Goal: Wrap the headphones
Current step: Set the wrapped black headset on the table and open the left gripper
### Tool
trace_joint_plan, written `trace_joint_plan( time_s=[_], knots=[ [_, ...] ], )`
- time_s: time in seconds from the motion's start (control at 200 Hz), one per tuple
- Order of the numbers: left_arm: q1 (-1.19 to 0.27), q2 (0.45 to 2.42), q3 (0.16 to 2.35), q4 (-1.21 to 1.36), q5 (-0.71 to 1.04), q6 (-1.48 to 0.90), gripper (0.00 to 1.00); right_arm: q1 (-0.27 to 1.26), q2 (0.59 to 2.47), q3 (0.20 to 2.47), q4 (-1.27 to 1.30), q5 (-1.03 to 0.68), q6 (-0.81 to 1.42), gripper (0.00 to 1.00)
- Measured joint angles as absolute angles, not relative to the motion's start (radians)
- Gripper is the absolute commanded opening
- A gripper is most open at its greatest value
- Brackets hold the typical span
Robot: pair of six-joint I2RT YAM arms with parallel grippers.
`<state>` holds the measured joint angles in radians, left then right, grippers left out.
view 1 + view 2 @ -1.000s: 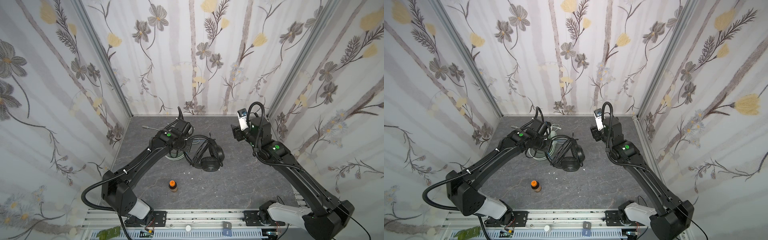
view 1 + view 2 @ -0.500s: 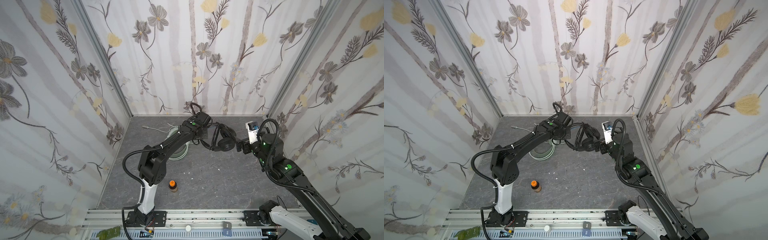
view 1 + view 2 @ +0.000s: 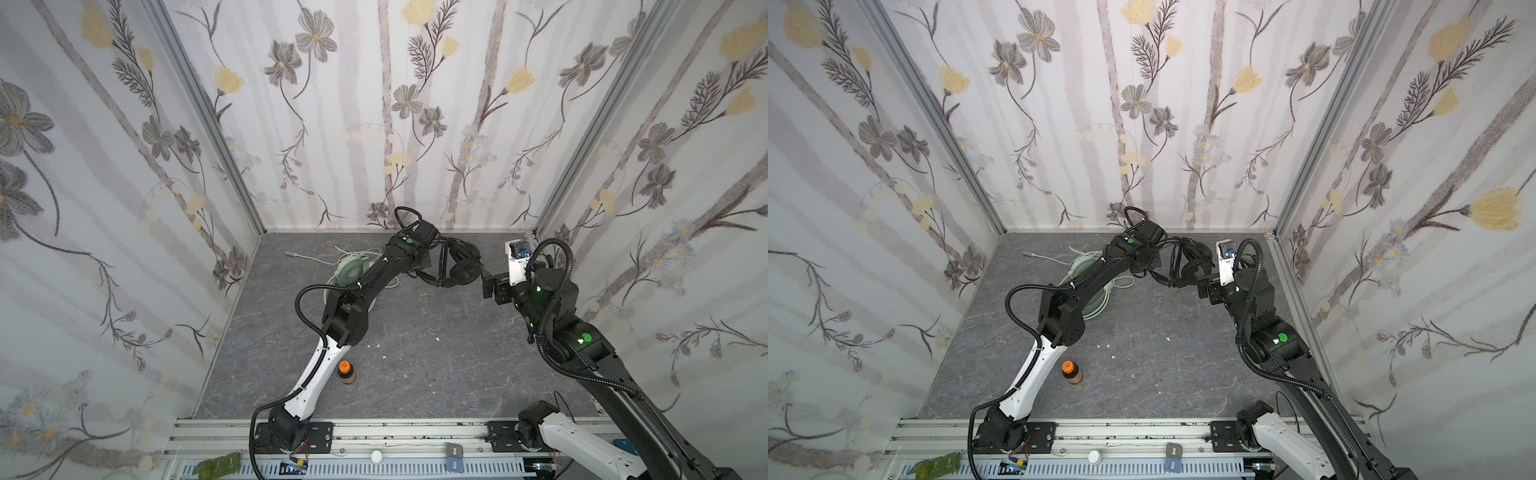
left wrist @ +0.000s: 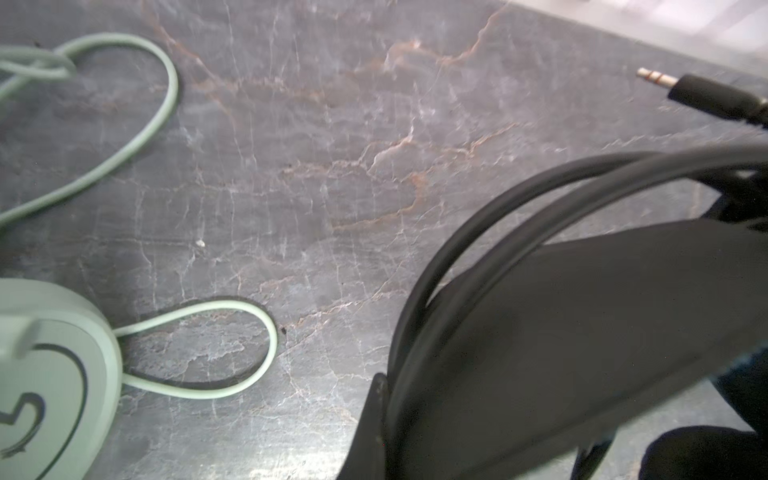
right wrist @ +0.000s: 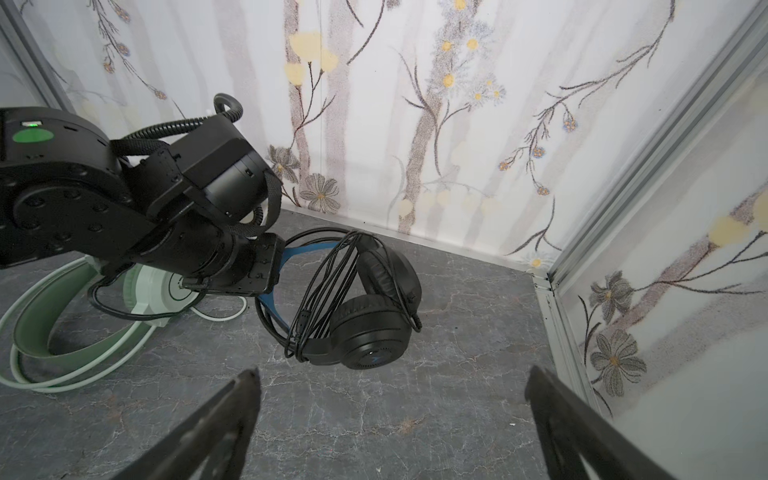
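1. The left gripper (image 5: 277, 262) is clamped on the blue inner band of the black over-ear headphones (image 5: 365, 316). It holds them near the back wall, toward the right corner of the grey marble-patterned table (image 3: 415, 353). Whether the lower earcup touches the surface cannot be told.
2. The black cable (image 5: 328, 291) lies in several loops across this set's headband and cups. In the left wrist view its metal-tipped audio plug (image 4: 665, 81) sticks out free.
3. The right gripper (image 5: 390, 378) has its jaws spread wide and empty, near the black over-ear headphones and facing them.
4. The mint-green over-ear headphones (image 3: 353, 266) lie on the table under the left arm, with their pale cable (image 4: 232, 386) sprawled in loose loops.
5. The black set looks nearly wrapped, so the step in hand is probably securing the free plug end or handing the set over. The next move would need the right gripper to close on the plug end or a cup without dragging the loops off. The mint-green set looks untouched.
6. A small orange-capped bottle (image 3: 346, 372) stands well apart, out of play.
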<state>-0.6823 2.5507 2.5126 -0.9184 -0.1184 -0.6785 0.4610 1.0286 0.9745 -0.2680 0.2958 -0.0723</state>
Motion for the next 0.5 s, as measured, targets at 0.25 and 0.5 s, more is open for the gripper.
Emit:
trace_joint_plan(
  time_s=[0.25,0.5],
  knots=[
    [-0.688,2.570,2.475,-0.923,-0.090,-0.731,0.03,0.456,1.056,0.988,-0.266,0.294,-0.072,1.00],
    [-0.689,2.606,2.474,-0.923,-0.082,-0.775,0.11,0.450,1.069,1.003,-0.261,0.290,-0.073,1.00]
  ],
)
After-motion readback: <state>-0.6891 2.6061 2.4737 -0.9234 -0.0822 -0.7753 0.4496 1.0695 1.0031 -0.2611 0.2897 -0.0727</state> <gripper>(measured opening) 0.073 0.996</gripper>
